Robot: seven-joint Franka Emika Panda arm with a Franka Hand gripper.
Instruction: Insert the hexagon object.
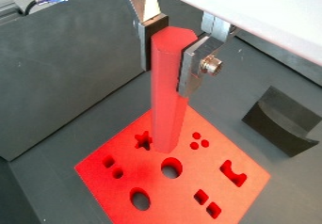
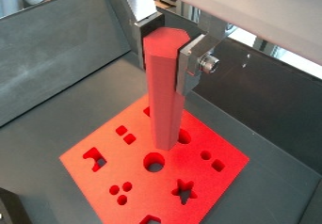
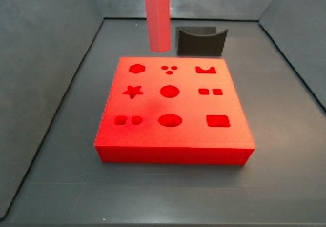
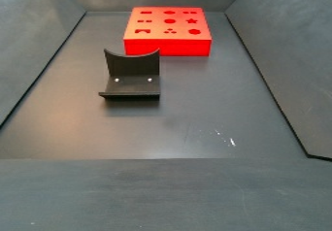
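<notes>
My gripper [image 1: 172, 58] hangs above the tabletop [image 3: 76, 107], fingers [image 1: 195, 63] clamped on the hexagon object [image 1: 170, 87], a smooth, matte red prism held upright over the red block [image 3: 173, 107]. It is lifted but not yet inserted, its lower end hovering above the holes. The block is flat and glossy, cut with star, round and square openings. Beyond it, to the right, stands the dark fixture [image 3: 200, 40].

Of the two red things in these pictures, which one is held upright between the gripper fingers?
The hexagon object, the long slender red rod, stands upright in the gripper. The red block lies flat on the floor and has shaped holes.
</notes>
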